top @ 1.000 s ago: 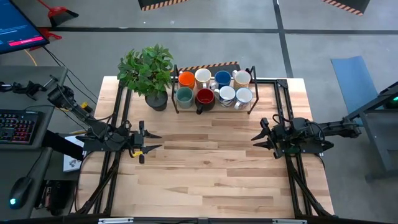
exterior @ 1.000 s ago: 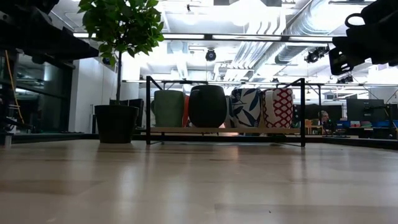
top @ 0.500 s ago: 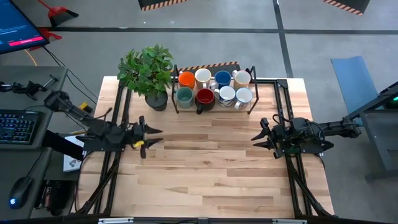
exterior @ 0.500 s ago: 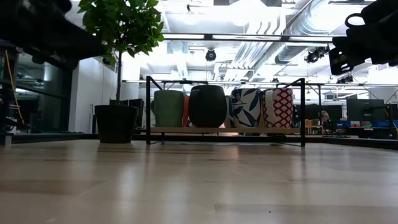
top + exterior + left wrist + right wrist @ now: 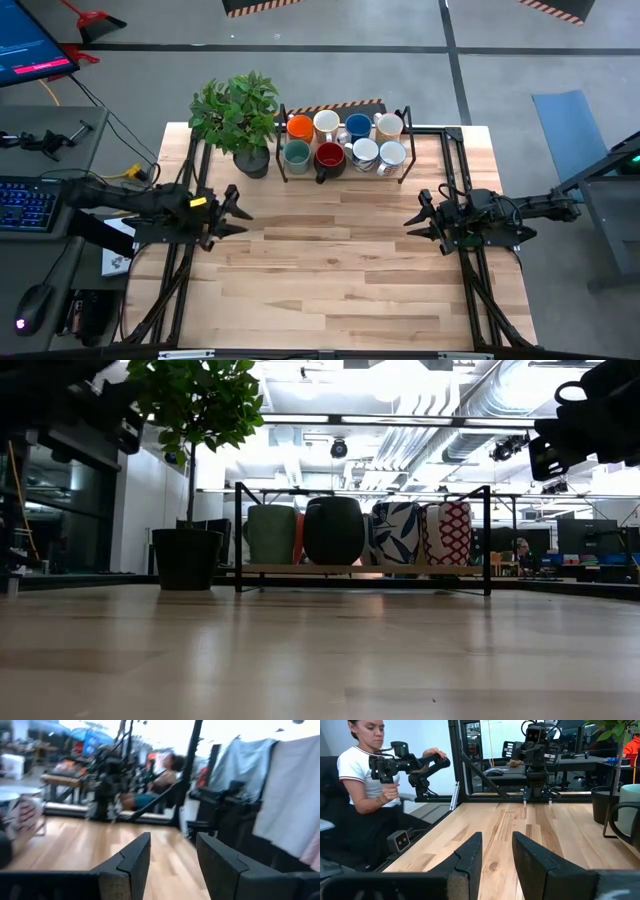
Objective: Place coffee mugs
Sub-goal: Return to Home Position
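Both arms hang empty over the wooden table (image 5: 340, 290). The left gripper (image 5: 238, 210), at the table's left edge near the potted plant (image 5: 237, 105), holds its two fingers (image 5: 131, 862) a moderate gap apart and touches nothing. The right gripper (image 5: 413, 223), at the right edge, shows its fingers (image 5: 470, 855) parted by a narrower gap, also with nothing between them.

Eight coffee mugs (image 5: 343, 140) stand in two rows of four inside a black wire rack (image 5: 406, 170) at the table's far edge, just beside the plant's dark pot (image 5: 252, 163). The back row holds an orange mug (image 5: 299, 127), a white mug (image 5: 326, 123), a blue mug (image 5: 358, 126) and a cream mug (image 5: 389, 125). The front row holds a teal-green mug (image 5: 296, 154), a red-lined mug (image 5: 329, 156) and two pale mugs (image 5: 378, 154). From table height, only four show fully: green, dark, blue leaf-patterned and red-and-white patterned.

The lines on a monitor (image 5: 30, 45) beyond the table's left corner are too small to read. In the right wrist view, one seated person (image 5: 362, 785) past the table's near side grips a control arm (image 5: 405, 762).
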Action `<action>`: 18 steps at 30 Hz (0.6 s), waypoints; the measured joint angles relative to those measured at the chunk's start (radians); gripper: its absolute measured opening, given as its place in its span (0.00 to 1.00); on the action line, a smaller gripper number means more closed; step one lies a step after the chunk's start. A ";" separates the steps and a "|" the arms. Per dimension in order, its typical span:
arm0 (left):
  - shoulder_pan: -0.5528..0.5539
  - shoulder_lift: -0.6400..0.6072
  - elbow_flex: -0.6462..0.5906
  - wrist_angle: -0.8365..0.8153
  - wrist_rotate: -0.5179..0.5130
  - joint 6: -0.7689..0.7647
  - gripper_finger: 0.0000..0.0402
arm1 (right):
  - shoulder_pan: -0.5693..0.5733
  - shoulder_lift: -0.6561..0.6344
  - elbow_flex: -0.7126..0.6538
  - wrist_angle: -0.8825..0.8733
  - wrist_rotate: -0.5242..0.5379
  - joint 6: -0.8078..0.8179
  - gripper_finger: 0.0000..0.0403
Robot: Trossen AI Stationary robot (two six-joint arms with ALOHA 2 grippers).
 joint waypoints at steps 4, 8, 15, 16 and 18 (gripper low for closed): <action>0.002 -0.098 -0.035 0.027 0.049 0.011 0.37 | 0.000 0.000 0.000 0.000 0.000 0.000 0.24; 0.032 -0.147 -0.052 0.016 0.073 0.028 0.37 | 0.000 0.000 0.000 0.000 0.000 0.000 0.24; 0.109 -0.207 -0.064 -0.068 0.134 0.054 0.37 | 0.000 0.000 0.000 0.000 0.000 0.000 0.24; 0.108 -0.216 -0.064 -0.081 0.134 0.065 0.37 | 0.000 0.000 0.000 0.000 0.000 0.000 0.24; 0.103 -0.237 -0.064 -0.112 0.132 0.084 0.37 | 0.000 0.000 0.000 0.000 0.000 0.000 0.24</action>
